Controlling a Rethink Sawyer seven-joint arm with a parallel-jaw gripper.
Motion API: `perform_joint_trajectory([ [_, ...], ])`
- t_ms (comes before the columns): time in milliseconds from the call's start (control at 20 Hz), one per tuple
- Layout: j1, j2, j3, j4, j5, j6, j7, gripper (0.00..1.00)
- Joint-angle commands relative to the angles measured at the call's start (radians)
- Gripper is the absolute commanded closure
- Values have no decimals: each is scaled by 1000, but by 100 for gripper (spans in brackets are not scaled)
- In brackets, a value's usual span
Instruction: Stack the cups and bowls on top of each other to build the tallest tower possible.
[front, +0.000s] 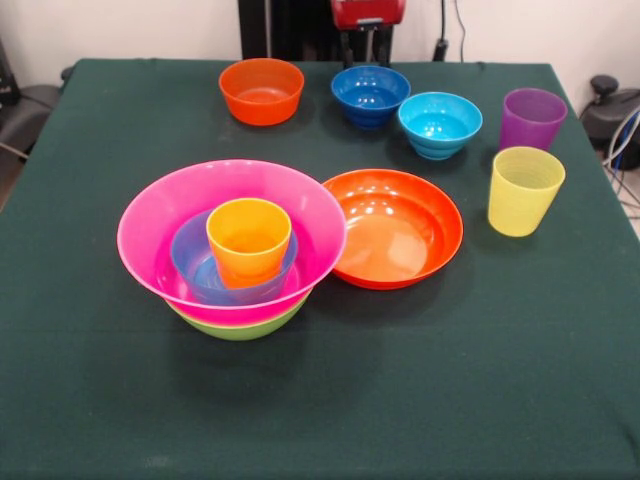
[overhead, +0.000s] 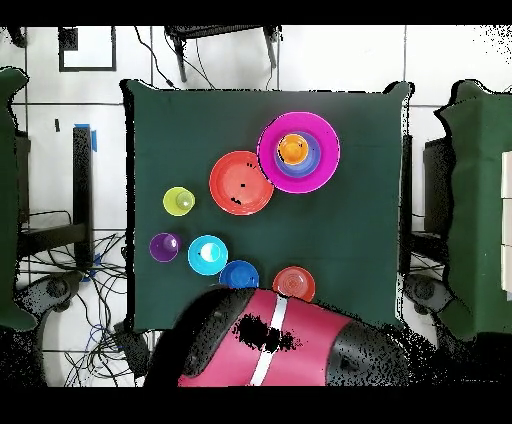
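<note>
Green table cloth (front: 420, 400): nearest strip bare. Tower (front: 232, 250) left of centre: orange cup (front: 248, 240) in blue bowl, pink bowl, lime green bowl. Shallow orange bowl (front: 395, 228) touching its right. Remaining bowls, cups along far and right edges. Gripper (front: 366, 45) at far edge, low; finger spacing indeterminable.

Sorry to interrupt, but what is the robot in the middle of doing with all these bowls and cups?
Nothing is being held now; the robot arm sits drawn back. A tower stands started: lime green bowl, pink bowl, small blue bowl, orange cup. The shallow orange bowl and the other bowls and cups wait on the table.
</note>
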Motion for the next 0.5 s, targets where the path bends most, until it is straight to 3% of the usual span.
perform_joint_trajectory([
  [50, -2, 107, 74, -163, 12, -56, 179, 0],
  [500, -52, 142, 64, -184, -42, -77, 155, 0],
])
